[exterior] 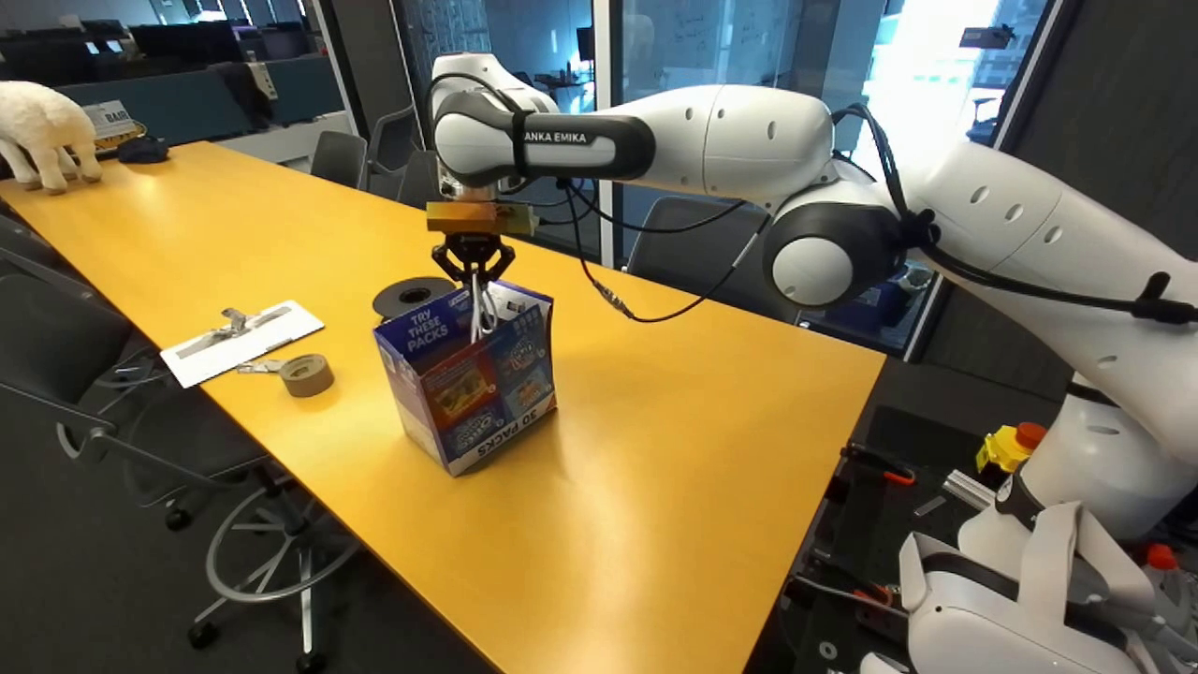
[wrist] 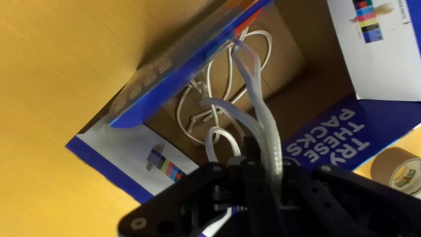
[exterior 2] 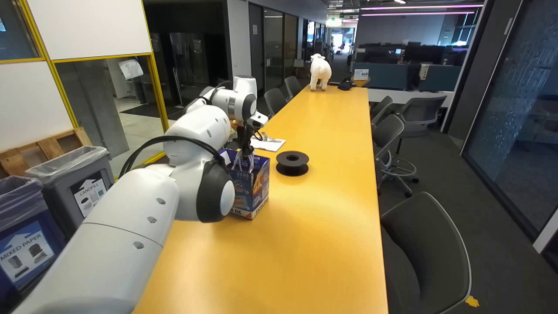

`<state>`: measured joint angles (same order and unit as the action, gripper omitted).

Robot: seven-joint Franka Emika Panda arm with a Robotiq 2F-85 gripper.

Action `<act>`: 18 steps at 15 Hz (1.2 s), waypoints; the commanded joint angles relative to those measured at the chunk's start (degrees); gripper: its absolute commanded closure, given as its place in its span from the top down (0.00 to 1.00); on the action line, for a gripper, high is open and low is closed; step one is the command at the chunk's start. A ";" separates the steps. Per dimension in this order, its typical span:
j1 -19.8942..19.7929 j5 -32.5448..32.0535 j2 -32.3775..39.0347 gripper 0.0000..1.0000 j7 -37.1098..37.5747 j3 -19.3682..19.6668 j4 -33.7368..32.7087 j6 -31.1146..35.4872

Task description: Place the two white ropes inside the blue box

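Note:
The blue box (exterior: 496, 393) stands upright on the table with its top open. It also shows in an exterior view (exterior 2: 258, 187) and in the wrist view (wrist: 158, 89). My gripper (exterior: 477, 274) is pointed down just above the box opening and is shut on a bundled white rope (exterior: 480, 314). In the wrist view the held rope (wrist: 268, 135) hangs in loops from the fingers into the box. A white rope (wrist: 212, 77) lies loosely coiled on the box floor. Some held loops overlap it, so I cannot tell whether they touch.
A black spool (exterior 2: 292, 169) stands close to the box. A brown tape roll (exterior: 307, 375) and a white clipboard (exterior: 211, 356) lie near the table edge. A white toy sheep (exterior 2: 320, 69) stands at the far end. Box flaps (wrist: 378, 65) stick up around the opening.

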<state>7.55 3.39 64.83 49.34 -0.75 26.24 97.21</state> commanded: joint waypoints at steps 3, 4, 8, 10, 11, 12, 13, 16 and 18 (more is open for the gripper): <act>-2.11 1.44 2.55 0.05 -2.41 -0.63 -2.13 -1.19; -2.13 1.13 2.67 0.30 -3.27 -0.50 -2.07 -1.56; -1.87 -0.12 2.50 0.52 -9.88 0.01 -1.97 -3.99; -1.63 -1.18 0.77 0.67 -15.17 0.49 -0.48 -6.02; -1.47 -1.69 -0.13 0.74 -16.82 0.90 0.36 -6.48; -1.43 -2.15 -1.09 0.82 -19.49 1.05 0.47 -8.21; -1.37 -2.52 -1.61 0.89 -21.79 1.20 0.40 -9.03; -0.77 -4.68 -3.74 1.00 -27.35 2.31 -0.21 -9.46; -0.53 -5.85 -5.19 1.00 -29.53 2.83 -0.47 -9.12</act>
<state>6.21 -0.82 62.56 23.77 0.68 25.72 89.07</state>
